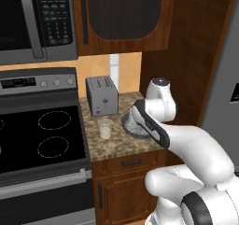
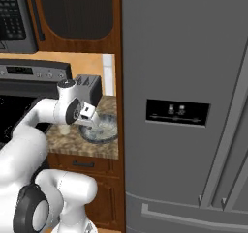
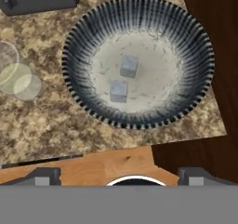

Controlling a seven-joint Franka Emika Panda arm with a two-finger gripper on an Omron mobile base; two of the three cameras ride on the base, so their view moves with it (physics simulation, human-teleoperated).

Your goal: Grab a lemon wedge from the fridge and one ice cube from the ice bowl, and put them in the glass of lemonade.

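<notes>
We see our arm reaching forward over the granite table [image 1: 109, 147], with the tool [image 2: 89, 115] hanging above the ice bowl [image 3: 139, 62]. In the hand view its two dark fingertips [image 3: 44, 176] stand wide apart at the bottom edge, with nothing between them, so we hold nothing. That view looks straight down into the bowl: a dark ribbed rim, a pale inside, and two ice cubes [image 3: 128, 66] lying near the middle, just beside each other, one a little lower than the other.

The glass of lemonade [image 1: 105, 128] stands upright on the table in front of the toaster [image 1: 102, 94], to the left of the bowl and apart from it. In the hand view the glass [image 3: 16, 76] shows as pale rings at the left edge, with the toaster's dark corner above it. The bowl sits near the table's right end, close to the wooden panel [image 1: 186, 56] that stands between the table and the fridge [image 2: 184, 106].

The fridge rises on the right, dark grey, with both doors closed, a black dispenser panel [image 2: 178, 112] on the left door and long handles further right. We cannot see the lemon wedge, since the doors hide whatever is inside.

Left of the table is the stove [image 1: 42, 130] with its black glass top, and the microwave [image 1: 37, 21] hangs above it. A wooden cabinet [image 1: 121, 16] hangs over the toaster, and a drawer [image 1: 133, 162] sits under the table edge.
</notes>
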